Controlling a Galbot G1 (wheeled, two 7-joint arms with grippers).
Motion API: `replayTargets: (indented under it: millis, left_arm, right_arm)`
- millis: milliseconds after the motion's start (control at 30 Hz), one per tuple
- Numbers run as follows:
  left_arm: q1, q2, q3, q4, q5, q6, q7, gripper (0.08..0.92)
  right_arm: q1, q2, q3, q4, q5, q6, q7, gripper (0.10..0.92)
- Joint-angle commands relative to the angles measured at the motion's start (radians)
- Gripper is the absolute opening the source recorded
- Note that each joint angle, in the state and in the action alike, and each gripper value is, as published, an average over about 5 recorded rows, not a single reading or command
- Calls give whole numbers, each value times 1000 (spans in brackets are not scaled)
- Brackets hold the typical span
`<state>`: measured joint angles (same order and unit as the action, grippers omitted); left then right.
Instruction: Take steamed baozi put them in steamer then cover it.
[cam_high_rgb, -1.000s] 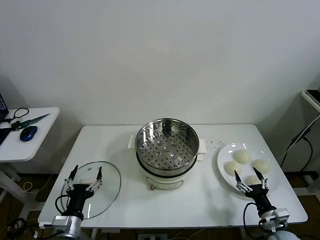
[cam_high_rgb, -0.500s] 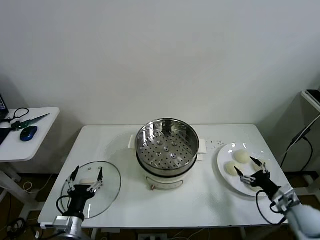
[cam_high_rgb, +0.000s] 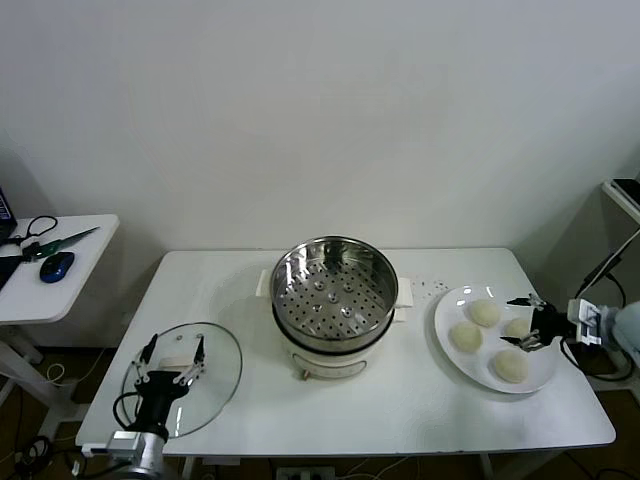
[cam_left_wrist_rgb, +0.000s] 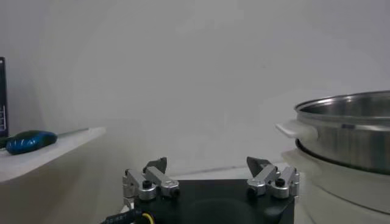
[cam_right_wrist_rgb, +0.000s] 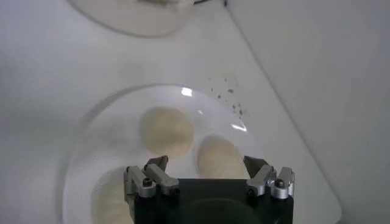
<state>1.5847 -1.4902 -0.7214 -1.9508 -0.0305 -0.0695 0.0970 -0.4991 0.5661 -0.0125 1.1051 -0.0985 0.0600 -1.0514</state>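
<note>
Several cream-white steamed baozi (cam_high_rgb: 484, 313) lie on a white plate (cam_high_rgb: 446, 318) at the table's right. My right gripper (cam_high_rgb: 519, 322) reaches in from the right edge and hangs open just over the plate's far-right bun (cam_right_wrist_rgb: 219, 157), which shows between its fingers; nothing is held. The empty steel steamer (cam_high_rgb: 330, 290) stands on its white base at the table's middle. The glass cover (cam_high_rgb: 210, 385) lies flat at the front left, and my left gripper (cam_high_rgb: 170, 362) hovers open over it, near its white handle (cam_high_rgb: 178, 361).
A low side table (cam_high_rgb: 70, 275) to the left carries a blue mouse (cam_high_rgb: 57, 266) and scissors. Small dark specks dot the tabletop between steamer and plate. A white stand with cables sits beyond the table's right edge.
My right arm swung from the table's front edge round to the right side and now comes over the plate from there. The left arm has stayed put.
</note>
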Motion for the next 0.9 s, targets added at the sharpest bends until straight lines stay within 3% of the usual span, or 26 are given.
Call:
replayTargets:
  millis: [33,367,900]
  left_arm:
    - [-5,-1,1,12,1,5,-3,823]
    - [-4,-3,-6,21,8,10,-6,823]
    - [2,1,-15,42,8,5,-6,823]
  right_arm:
    - [441,-21,-434,-213,-100,27,-138,823]
    - [588,186,-635,-413,-143,57,-134,823]
    - [527,376,-547,-571,-269,74,-94,823]
